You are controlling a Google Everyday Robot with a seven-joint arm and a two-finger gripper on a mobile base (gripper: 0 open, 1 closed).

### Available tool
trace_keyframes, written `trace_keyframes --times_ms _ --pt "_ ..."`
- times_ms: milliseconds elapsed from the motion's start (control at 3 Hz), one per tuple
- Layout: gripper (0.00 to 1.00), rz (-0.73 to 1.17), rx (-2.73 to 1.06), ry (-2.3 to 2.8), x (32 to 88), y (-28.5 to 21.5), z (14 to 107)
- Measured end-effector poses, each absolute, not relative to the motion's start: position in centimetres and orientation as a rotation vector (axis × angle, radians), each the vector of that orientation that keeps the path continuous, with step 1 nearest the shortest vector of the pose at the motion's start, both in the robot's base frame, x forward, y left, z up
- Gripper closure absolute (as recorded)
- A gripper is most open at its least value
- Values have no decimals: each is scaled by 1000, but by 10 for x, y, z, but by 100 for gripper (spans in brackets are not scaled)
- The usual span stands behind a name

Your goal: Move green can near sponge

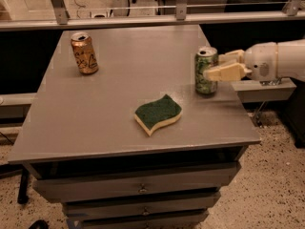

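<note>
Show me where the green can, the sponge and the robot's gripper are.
green can (203,86), camera view, lower part of its patterned side.
sponge (157,111), camera view, middle of its dark green top.
gripper (213,66), camera view, midway between the fingertips, shut on the green can by the right edge of the table (143,61).

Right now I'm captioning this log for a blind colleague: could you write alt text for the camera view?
A robot pincer reaching in from the right grips an upright green can near the right edge of the grey table, just beyond and right of a wavy green sponge. An orange-gold can stands at the far left.
</note>
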State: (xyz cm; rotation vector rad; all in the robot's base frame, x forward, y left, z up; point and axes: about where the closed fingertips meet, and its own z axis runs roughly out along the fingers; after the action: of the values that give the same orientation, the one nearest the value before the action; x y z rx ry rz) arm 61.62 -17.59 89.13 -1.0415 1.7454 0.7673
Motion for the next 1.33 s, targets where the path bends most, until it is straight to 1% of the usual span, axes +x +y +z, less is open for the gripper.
trace_keyframes --times_ms 333,667,1000,1333 --pt "100 786 -1026 1769 583 -201 886" --pt "100 835 -1011 1762 561 -204 885" --pt "100 906 -997 1735 545 -192 886" --pt "100 981 -984 1689 535 -170 889"
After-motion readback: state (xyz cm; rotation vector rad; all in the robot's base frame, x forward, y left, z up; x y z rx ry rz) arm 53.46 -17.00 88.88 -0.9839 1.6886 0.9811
